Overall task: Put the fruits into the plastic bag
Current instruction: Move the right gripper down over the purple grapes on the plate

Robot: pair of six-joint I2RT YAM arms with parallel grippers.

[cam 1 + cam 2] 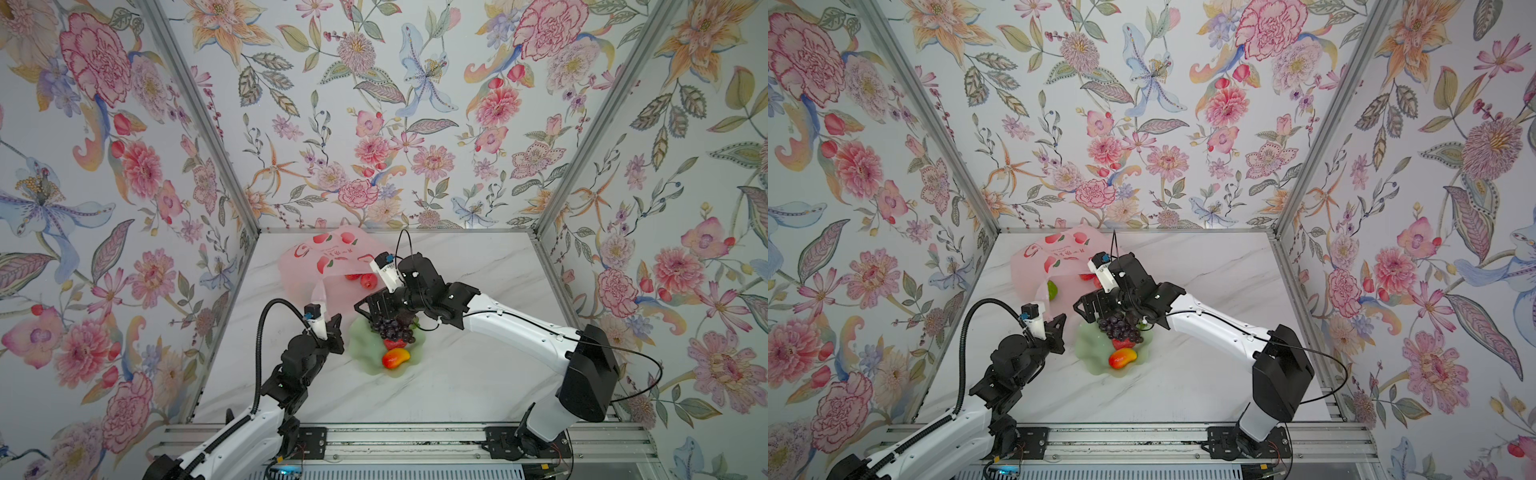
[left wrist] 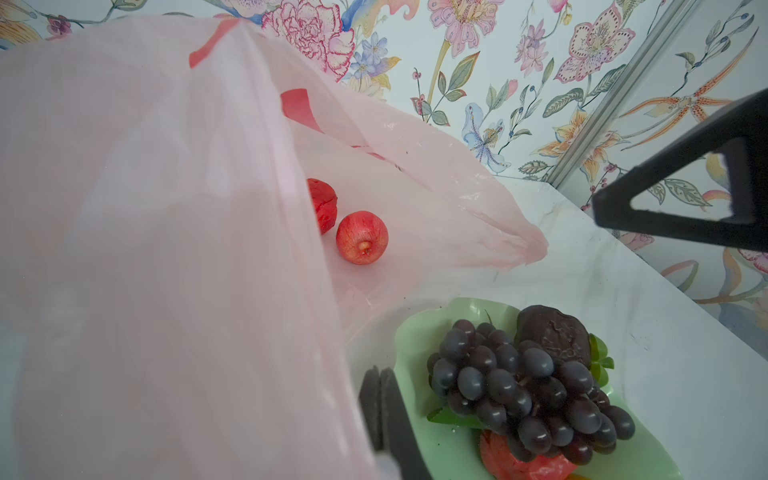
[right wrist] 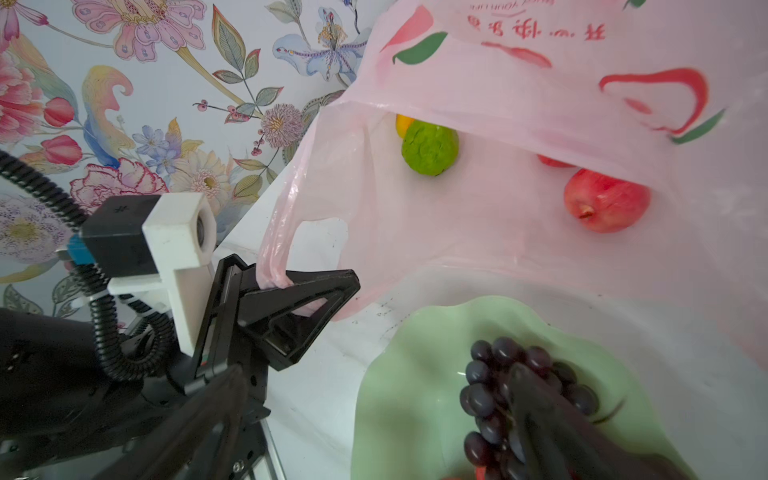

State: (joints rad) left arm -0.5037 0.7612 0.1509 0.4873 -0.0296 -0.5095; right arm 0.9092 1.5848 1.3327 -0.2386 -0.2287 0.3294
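Now, in both top views, my left pincer (image 1: 334, 323) is clenching the handle (image 1: 318, 296) of the plastic bag (image 1: 328, 257), which is lying by the worktop's (image 1: 457, 374) far edge. My right pincer (image 1: 368, 311) is hanging spread over the grape bunch (image 1: 392, 329). Left wrist view: an apple (image 2: 361, 237) is lying inside the bag. Right wrist view: the grapes are sitting just beneath me.

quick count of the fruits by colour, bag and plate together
dark purple grape bunch: 1
dark maroon fruit: 1
red-yellow mango: 1
green fruit: 1
yellow fruit, mostly hidden: 1
red: 3 (apple, rough red fruit, red fruit under the bunch)
total: 8
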